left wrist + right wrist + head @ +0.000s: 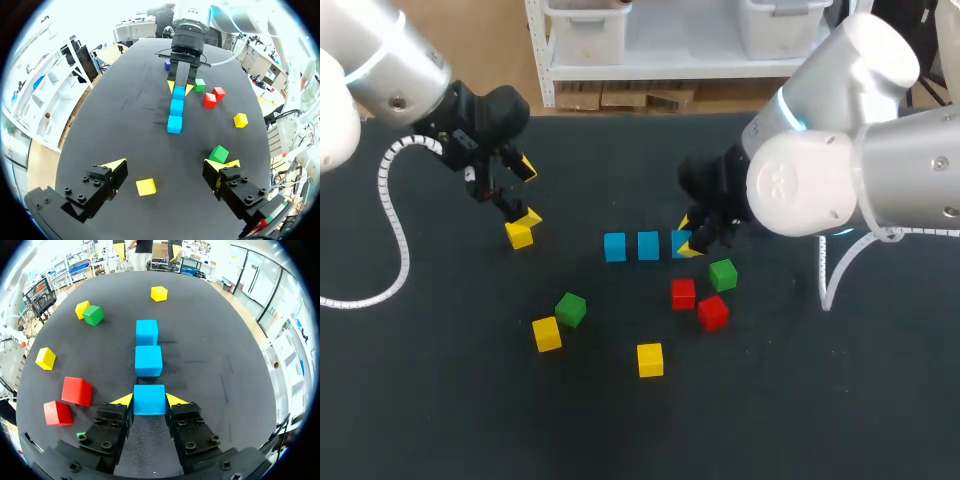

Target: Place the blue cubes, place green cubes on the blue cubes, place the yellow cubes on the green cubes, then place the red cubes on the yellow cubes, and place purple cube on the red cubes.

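Right wrist view: my right gripper (149,401) is low at the table, its two yellow-tipped fingers clamped on the near blue cube (149,398), one tip against each side face. The cube appears to rest on the black table (210,340). Straight ahead of these fingers lie the middle blue cube (148,360) and the far blue cube (147,332), so the row's long axis runs directly away from my right wrist. The gripped cube sits slightly apart from the middle one; the other two have a similar gap. I judge the blue base row to be about laid, with green next. A cube has no long side, so reach matters more than approach angle. One green cube (723,273) sits just beside my right gripper, next to the red cubes (683,293), and my right arm is clearly the nearer. The other green cube (571,308) lies toward my left, close against a yellow cube (547,333). My left gripper (170,165) hangs with fingers wide apart above a lone yellow cube (146,186), gripping nothing. A purple cube (167,65) sits beyond the right gripper. The surface is flat, dark and matte; the loose cubes nearest the row crowd its right end.
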Tool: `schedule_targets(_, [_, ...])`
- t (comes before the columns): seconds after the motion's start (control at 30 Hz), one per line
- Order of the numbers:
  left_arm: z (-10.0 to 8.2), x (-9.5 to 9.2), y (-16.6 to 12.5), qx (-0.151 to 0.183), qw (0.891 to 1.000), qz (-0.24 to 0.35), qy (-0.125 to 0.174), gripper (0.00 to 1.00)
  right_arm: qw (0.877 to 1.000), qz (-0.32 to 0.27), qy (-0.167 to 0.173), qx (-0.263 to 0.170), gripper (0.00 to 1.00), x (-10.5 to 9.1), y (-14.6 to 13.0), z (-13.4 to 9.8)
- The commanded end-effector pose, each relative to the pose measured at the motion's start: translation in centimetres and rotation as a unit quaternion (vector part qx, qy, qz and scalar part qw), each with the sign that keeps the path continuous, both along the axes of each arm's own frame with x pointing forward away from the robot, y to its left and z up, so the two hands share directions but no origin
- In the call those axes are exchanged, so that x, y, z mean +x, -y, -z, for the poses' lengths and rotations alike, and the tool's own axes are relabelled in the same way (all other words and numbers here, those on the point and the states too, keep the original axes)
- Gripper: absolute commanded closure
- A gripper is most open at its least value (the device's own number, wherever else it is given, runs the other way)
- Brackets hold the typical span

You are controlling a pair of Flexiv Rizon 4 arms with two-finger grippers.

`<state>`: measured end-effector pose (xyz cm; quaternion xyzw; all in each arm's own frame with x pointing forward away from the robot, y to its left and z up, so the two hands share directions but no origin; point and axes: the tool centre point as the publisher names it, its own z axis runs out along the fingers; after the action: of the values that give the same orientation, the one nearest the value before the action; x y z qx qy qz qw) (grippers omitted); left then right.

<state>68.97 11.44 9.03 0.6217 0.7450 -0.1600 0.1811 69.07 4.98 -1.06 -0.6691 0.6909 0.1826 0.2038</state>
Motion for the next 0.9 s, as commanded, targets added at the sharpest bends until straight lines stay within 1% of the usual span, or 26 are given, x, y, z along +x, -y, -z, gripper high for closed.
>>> schedule_targets(0.03, [0.04,-0.07,-0.12,-0.002,1.000,0.001,0.001,0.00,1.000,-0.001,-0.002,0.000,1.00,0.12,0.03,0.11])
schedule_targets(0.9, [0.04,-0.07,-0.12,-0.002,1.000,0.001,0.001,0.00,1.000,-0.004,-0.001,0.003,1.00,0.32,-0.36,0.04])
